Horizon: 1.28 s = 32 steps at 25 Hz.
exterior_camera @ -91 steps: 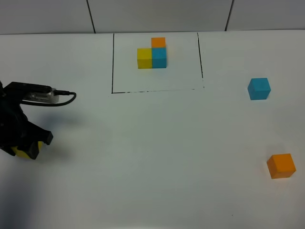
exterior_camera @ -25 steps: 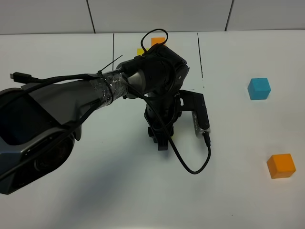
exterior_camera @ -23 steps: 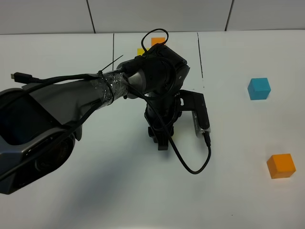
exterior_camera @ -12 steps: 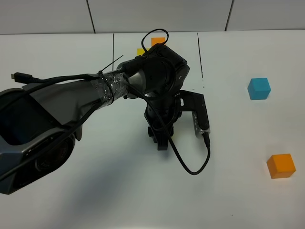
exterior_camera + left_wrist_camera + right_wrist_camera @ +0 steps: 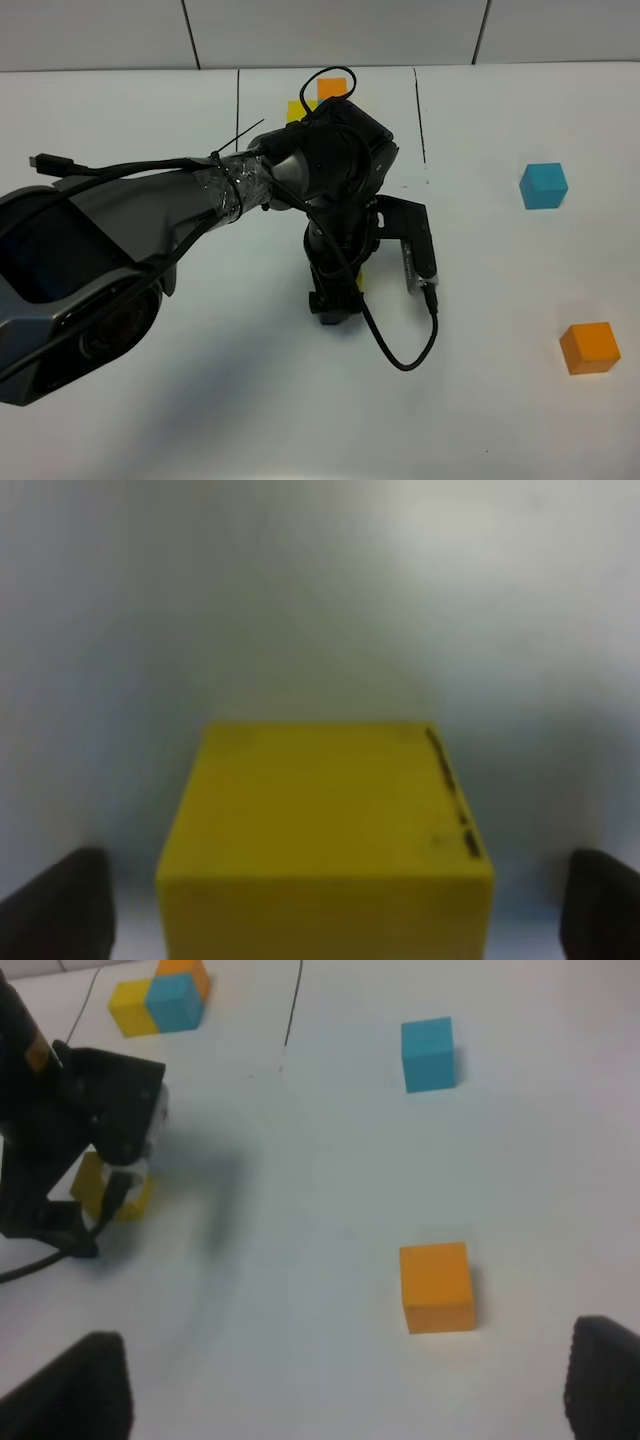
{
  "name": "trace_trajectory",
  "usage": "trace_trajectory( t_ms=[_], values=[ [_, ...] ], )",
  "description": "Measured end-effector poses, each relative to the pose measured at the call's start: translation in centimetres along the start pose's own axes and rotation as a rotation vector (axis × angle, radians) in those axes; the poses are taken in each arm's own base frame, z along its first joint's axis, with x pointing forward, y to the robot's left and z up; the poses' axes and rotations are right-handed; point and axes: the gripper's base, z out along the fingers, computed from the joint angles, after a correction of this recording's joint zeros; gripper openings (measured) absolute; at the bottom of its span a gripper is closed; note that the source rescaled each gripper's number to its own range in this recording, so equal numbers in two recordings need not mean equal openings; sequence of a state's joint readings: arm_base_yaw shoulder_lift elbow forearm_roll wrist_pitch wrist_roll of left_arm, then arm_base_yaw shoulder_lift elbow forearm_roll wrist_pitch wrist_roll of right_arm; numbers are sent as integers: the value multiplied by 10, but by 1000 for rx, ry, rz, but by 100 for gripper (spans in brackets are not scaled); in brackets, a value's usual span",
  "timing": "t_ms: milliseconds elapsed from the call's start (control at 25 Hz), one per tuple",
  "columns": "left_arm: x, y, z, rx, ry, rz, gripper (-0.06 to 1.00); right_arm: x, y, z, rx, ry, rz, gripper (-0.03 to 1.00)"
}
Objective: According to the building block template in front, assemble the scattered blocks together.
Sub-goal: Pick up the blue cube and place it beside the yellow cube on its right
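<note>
White tabletop (image 5: pixel 480 420), grey wall panels (image 5: pixel 330 30) behind. Left arm (image 5: pixel 150 210) stretched to centre of overhead frame, left gripper (image 5: pixel 335 303) pointing down at yellow cube (image 5: pixel 325 830). Wrist view shows fingertips (image 5: pixel 58 908) spread wide either side of cube, gap on both sides, nothing gripped. Cube sits on table, centre frame, below black-framed template (image 5: pixel 160 995) at top centre, half hidden by arm. Blue cube (image 5: pixel 543 186) far right, orange cube (image 5: pixel 589 347) lower right, well apart. Right gripper (image 5: pixel 340 1390) wide open, empty.

L pincer (image 5: pixel 325 912) pointing down, jaws apart (R pincer (image 5: pixel 335 1385) too)
</note>
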<state>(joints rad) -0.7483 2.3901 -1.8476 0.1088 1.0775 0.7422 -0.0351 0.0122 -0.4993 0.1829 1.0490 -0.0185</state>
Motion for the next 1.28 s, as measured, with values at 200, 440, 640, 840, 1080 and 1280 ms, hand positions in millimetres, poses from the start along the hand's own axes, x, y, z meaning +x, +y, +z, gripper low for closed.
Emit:
trace_trajectory(
  t_ms=[200, 440, 640, 840, 1080, 1280],
  values=[
    [4, 0, -26, -28, -27, -9, 100, 0, 0, 0, 0, -1, 0, 75],
    [14, -2, -64, -67, -67, -112, 100, 0, 0, 0, 0, -1, 0, 75],
    [42, 12, -83, -74, -59, -304, 98, 0, 0, 0, 0, -1, 0, 75],
    [86, 40, -85, -61, -49, -521, 94, 0, 0, 0, 0, -1, 0, 75],
    [141, 54, -107, -69, -87, -717, 88, 0, 0, 0, 0, -1, 0, 75],
    [195, 36, -133, -74, -104, -859, 84, 0, 0, 0, 0, -1, 0, 75]
  ],
)
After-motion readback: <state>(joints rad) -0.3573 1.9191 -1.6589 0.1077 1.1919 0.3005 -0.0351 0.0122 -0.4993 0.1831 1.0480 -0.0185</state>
